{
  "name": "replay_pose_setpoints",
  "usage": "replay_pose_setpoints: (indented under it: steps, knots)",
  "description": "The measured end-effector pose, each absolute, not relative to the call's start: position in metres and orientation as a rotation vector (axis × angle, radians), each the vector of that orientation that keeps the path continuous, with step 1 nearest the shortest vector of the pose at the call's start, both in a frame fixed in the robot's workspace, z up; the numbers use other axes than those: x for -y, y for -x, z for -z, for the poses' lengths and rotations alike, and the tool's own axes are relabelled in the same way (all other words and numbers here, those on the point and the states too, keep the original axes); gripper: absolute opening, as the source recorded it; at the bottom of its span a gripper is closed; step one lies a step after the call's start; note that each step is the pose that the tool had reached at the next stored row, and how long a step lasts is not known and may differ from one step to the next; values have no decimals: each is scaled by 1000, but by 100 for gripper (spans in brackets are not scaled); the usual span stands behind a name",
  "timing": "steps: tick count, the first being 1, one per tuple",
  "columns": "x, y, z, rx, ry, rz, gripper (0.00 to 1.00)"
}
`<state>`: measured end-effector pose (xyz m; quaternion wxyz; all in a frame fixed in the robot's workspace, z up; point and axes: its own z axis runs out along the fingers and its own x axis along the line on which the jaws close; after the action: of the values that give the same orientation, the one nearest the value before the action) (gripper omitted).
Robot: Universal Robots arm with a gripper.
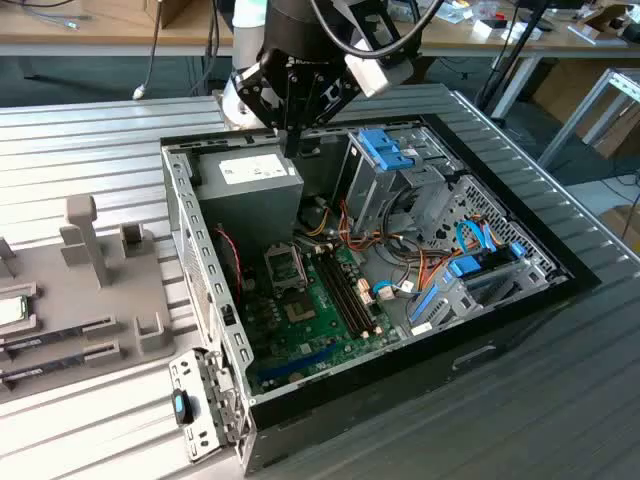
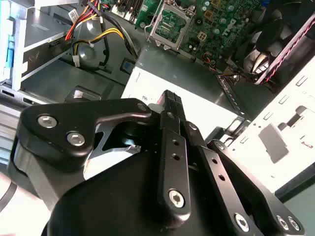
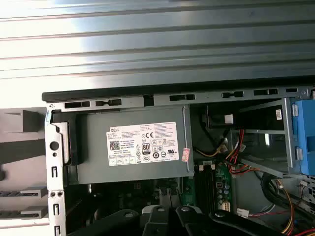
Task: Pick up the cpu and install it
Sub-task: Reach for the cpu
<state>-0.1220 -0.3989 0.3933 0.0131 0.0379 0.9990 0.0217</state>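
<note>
Gripper (image 1: 292, 140) hangs over the rear of the open PC case (image 1: 190, 230), directly above the grey PSU (image 1: 250, 190), not touching it. In the second wrist view the gripper (image 2: 170, 98) has its fingertips pressed together w/ nothing pinched between them; the PSU label (image 2: 206, 115) lies right beneath. First wrist view looks straight down on the PSU (image 3: 133, 147) inside the case wall. The cpu (image 1: 10, 310) is not picked up: it lies flat in the grey fixture tray (image 1: 100, 290) at the exterior view's left edge, silver top w/ green rim, well apart from the gripper. Two memory sticks (image 1: 60, 335) sit in tray slots just beside it, toward the cam. CPU socket (image 1: 283, 268) on the green motherboard (image 1: 320, 320) sits below the PSU in the exterior view, w/ its metal frame around it; cannot tell whether frame is up or down. Same socket (image 2: 170, 27) appears in the second wrist view, beyond the fingertips. Case and tray both rest on the ribbed metal table (image 1: 80, 140). Blue drive latch (image 1: 380, 148) is near the gripper, on the exterior view's right.
</note>
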Motion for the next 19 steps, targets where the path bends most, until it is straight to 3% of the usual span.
replay_pose_setpoints:
  steps: [19]
  knots:
    - [399, 133, -393, -3113, -118, -68, 11]
